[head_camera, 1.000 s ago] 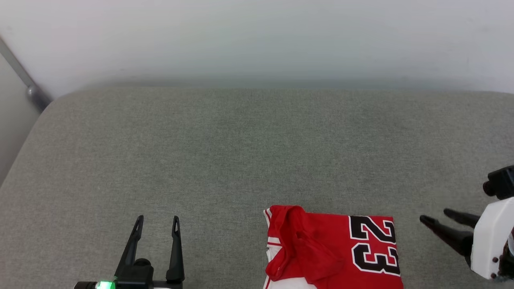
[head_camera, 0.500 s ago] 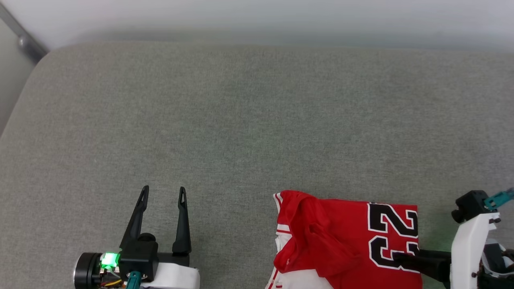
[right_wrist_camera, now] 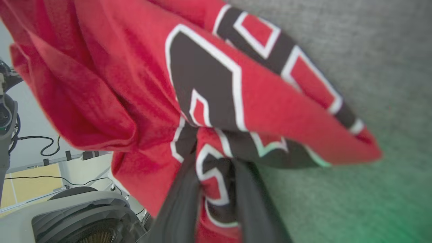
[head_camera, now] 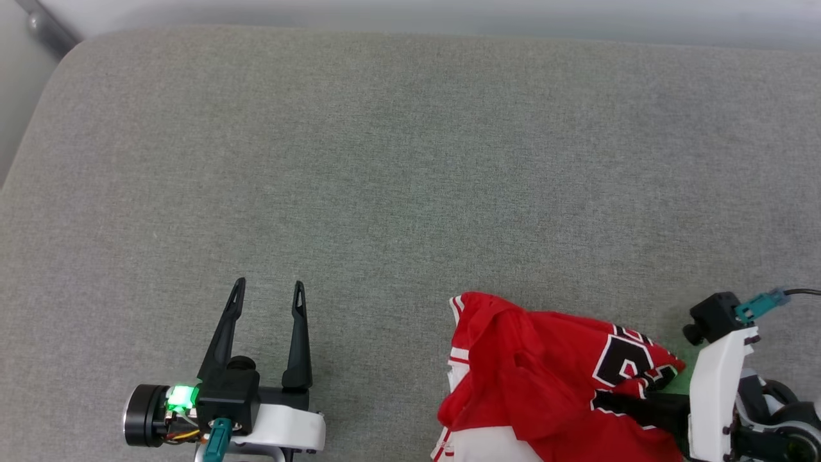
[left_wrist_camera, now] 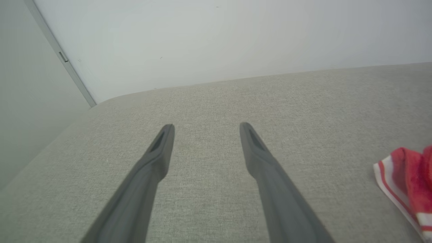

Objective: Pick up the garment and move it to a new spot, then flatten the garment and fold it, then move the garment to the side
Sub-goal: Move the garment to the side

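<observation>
Garment (head_camera: 545, 372) bunched, lower edge cut off, right fingers (right_wrist_camera: 251, 206) pinching its fabric (tips buried), left fingers (head_camera: 298, 340) spread, empty.

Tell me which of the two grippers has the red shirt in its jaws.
The right gripper: its jaws pinch the red shirt at the black numbers. The left gripper stands open over grey cushion, apart from it.
</observation>
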`<state>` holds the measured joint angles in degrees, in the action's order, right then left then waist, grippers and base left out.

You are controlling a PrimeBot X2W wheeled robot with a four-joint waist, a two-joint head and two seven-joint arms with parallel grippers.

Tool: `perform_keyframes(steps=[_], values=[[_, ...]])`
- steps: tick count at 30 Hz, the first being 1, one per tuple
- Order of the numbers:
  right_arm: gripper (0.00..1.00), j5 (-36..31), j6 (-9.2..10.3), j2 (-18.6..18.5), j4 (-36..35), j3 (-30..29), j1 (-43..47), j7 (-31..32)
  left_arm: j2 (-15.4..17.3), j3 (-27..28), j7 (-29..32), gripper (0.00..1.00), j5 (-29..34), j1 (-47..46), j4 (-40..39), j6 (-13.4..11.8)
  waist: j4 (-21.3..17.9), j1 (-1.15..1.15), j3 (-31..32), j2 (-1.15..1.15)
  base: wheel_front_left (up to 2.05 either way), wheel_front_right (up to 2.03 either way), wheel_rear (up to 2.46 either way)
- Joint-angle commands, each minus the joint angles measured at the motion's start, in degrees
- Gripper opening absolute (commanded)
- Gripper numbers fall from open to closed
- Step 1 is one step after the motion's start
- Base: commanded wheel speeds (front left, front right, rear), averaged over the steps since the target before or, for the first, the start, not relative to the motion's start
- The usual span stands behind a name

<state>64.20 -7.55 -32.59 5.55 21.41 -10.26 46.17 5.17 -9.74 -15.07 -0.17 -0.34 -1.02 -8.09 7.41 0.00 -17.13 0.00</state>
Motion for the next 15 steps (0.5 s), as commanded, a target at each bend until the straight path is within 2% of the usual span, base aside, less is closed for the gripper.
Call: perform_keyframes(steps=[1,11,15], values=[[0.0,-0.3,0.13,0.3,1.0,2.6,0.4,-0.8,0.1,0.0,-0.1,1.0,0.1,-0.4,0.3,-0.3,-0.1,0.0,0.4,0.0,0.0,0.0,0.0],[0.0,-0.5,0.1,-5.6,-3.8,5.2,-5.4,-5.8,0.8,0.8,-0.1,1.0,-0.4,2.4,0.7,-0.5,-3.0,0.0,5.4,0.0,0.0,0.0,0.0],[0.0,-1.7,0.09,-9.6,-6.9,6.3,-8.2,-6.1,0.9,1.6,-0.1,1.0,-0.6,4.4,0.4,-0.8,-6.8,0.0,7.8,0.0,0.0,0.0,0.0]])
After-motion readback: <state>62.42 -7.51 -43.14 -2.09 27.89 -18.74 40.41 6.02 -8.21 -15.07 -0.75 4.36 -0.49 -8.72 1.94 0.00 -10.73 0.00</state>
